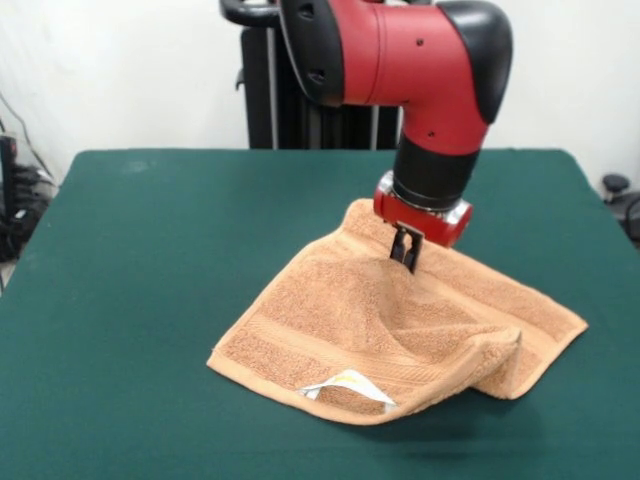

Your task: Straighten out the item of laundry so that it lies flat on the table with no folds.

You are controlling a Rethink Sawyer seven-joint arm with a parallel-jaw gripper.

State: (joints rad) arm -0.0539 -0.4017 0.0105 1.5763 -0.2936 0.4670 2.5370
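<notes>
Towel (370, 320): light orange-tan terry, lying right of the tabletop's middle and toward the camera side. Not flat. The near right corner is turned under or doubled back on itself, forming a rounded lump that stands up off the cloth surface and throws a shadow beneath it. From that lump a soft ridge runs up the towel toward my claw. The left portion lies smoother, with a woven band running parallel to the near edge.

Label (348, 388): small, white with a touch of yellow, at the towel's near edge, curled upward just left of the folded lump.

Far edge of the towel: its farthest corner shows just left of my wrist, which hides part of the edge right of it.

My claw (405, 250): dark fingers pointing down, set close together, tips pressed into or pinching the towel fabric near its far corner. From here I cannot tell for certain whether cloth is caught between them; they look narrow, with little gap.

My arm (420, 70): red and black, coming down from above the towel's far corner, red wrist ring just above the fabric.

Tabletop (150, 280): dark green cloth, much wider than the towel, bare on all sides of it.
</notes>
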